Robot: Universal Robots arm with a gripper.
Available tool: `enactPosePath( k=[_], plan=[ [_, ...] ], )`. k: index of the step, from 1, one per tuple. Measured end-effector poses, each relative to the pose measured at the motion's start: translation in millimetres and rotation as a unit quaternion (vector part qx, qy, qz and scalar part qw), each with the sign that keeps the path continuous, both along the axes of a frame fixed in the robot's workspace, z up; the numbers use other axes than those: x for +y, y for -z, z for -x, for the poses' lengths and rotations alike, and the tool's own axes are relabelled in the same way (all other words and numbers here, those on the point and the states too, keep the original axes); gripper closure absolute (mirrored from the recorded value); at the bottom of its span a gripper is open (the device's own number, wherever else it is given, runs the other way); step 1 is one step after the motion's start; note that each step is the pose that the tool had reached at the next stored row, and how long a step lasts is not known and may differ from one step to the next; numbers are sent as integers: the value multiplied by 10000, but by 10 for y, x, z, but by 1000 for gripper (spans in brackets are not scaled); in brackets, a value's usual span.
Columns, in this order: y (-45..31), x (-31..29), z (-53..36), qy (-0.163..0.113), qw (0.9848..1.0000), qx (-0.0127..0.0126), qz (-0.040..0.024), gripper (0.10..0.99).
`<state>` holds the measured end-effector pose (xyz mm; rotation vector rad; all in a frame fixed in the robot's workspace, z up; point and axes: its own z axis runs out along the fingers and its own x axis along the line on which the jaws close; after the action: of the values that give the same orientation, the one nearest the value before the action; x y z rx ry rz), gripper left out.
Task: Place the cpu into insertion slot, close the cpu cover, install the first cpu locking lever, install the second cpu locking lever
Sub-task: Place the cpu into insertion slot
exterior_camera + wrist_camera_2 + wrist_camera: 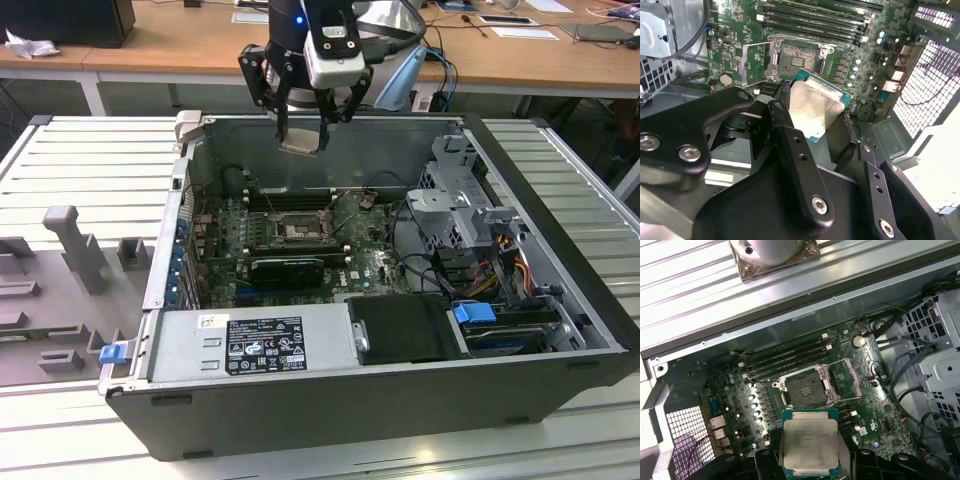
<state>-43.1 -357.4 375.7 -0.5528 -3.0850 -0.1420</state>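
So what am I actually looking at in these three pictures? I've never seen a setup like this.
It is a robot arm working over an open computer case lying on a slatted metal table. The exterior view is from a camera standing off the arm; it shows the gripper, a two-fingered claw, above the case. The two wrist views come from cameras riding on the arm, looking past its black fingers. The gripper is shut on the cpu, a flat silver chip, held in the air. Below, on the green motherboard, the insertion slot has no chip in it, and the cpu cover is swung open beside it.
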Motion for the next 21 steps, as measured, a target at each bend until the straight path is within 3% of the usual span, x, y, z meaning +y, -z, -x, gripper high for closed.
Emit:
enactPosePath(
  k=[6,11,15,21],
  plan=[
    [7,0,0,468,9989,0,0,557],
    [7,0,0,601,9982,0,0,557],
    [9,0,0,988,9951,0,0,557],
    [12,0,0,1360,9907,0,0,557]
  ],
)
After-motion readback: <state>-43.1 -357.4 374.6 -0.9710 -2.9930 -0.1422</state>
